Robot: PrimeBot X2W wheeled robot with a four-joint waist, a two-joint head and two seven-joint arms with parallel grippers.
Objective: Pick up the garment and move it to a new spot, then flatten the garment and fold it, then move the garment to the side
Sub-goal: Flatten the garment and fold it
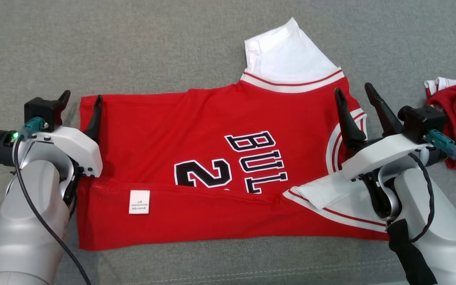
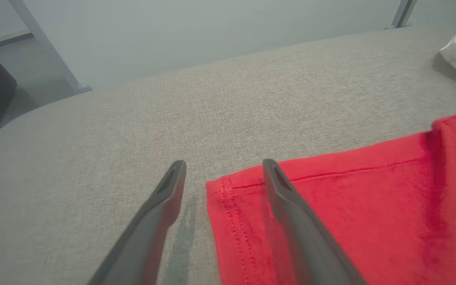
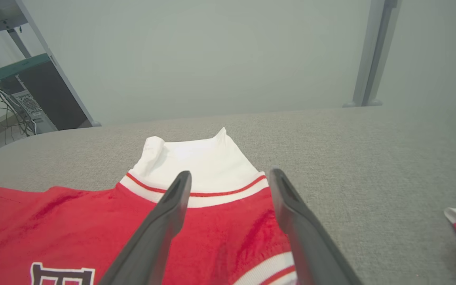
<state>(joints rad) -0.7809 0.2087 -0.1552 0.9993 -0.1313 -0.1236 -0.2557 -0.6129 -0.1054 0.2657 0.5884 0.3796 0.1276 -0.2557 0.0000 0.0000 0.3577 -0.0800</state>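
Lying on the surface (image 1: 172,47), the jersey (image 1: 196,158) has its near edge folded over; left gripper (image 1: 82,97) at the hem (image 1: 83,221), right gripper (image 1: 352,89) by the collar (image 1: 331,150), both open and empty, probably set for another fold.

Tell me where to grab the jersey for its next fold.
Likely the far edge of the jersey, from above: left gripper at the hem corner, right gripper by the white sleeve. That edge lies flat and single; the near edge is already folded over.

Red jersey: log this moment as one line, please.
jersey: near long edge folded over, label showing | left tool: open, at far hem corner | right tool: open, above collar end, holding nothing
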